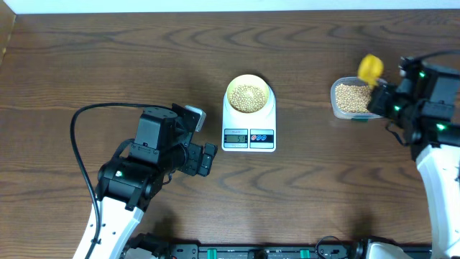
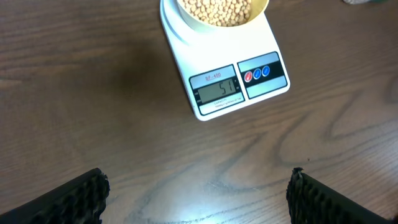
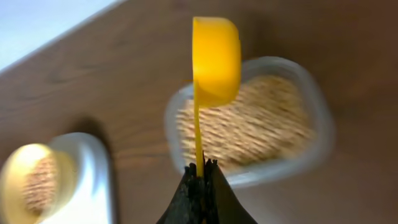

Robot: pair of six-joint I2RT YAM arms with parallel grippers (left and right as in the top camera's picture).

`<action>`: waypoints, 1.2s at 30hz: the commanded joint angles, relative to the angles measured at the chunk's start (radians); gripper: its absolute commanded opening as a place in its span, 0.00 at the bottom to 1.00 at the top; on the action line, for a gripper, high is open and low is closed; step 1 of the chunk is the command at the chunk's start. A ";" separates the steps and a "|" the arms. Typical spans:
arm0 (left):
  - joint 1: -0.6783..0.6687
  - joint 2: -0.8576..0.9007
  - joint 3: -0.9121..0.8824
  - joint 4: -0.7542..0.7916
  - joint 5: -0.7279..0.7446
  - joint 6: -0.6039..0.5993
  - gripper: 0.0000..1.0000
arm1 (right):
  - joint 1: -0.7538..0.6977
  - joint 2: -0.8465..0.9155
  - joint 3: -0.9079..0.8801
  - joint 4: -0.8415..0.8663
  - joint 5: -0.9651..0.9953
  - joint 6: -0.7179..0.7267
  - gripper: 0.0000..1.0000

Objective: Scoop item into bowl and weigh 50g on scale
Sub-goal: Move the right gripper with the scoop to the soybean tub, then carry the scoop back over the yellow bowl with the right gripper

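Beans [image 1: 249,97] sit in the bowl [image 1: 229,96] on the scale [image 1: 249,137]; the left hand [image 2: 196,193] is released and hangs nearby. The right hand [image 3: 199,168] is clenched on the scoop [image 3: 214,59] over the container [image 3: 311,124]. Another scoopful likely overshoots, or the tilted scoop drops beans onto the worktop [image 1: 108,65].

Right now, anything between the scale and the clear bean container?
Nothing. The overhead view shows only bare wooden table between the scale and the clear container of beans.

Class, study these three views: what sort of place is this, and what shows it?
Likely a robotics lab bench: a left arm and a right arm stand at a wooden table, with a scale and a clear container of beans set out.
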 commanded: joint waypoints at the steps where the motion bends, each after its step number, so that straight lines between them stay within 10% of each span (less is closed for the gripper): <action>1: -0.002 -0.001 0.000 0.002 -0.010 0.002 0.94 | -0.011 -0.011 0.018 -0.045 0.110 -0.084 0.01; 10: -0.002 -0.001 0.000 0.002 -0.010 0.002 0.94 | 0.117 -0.003 0.017 -0.053 0.465 -0.272 0.01; 22: -0.002 -0.001 0.000 0.002 -0.010 0.002 0.94 | 0.280 0.101 0.017 0.011 0.467 -0.425 0.01; 36: -0.002 -0.001 0.000 0.002 -0.010 0.002 0.94 | 0.298 0.117 0.017 0.465 -0.234 -0.174 0.01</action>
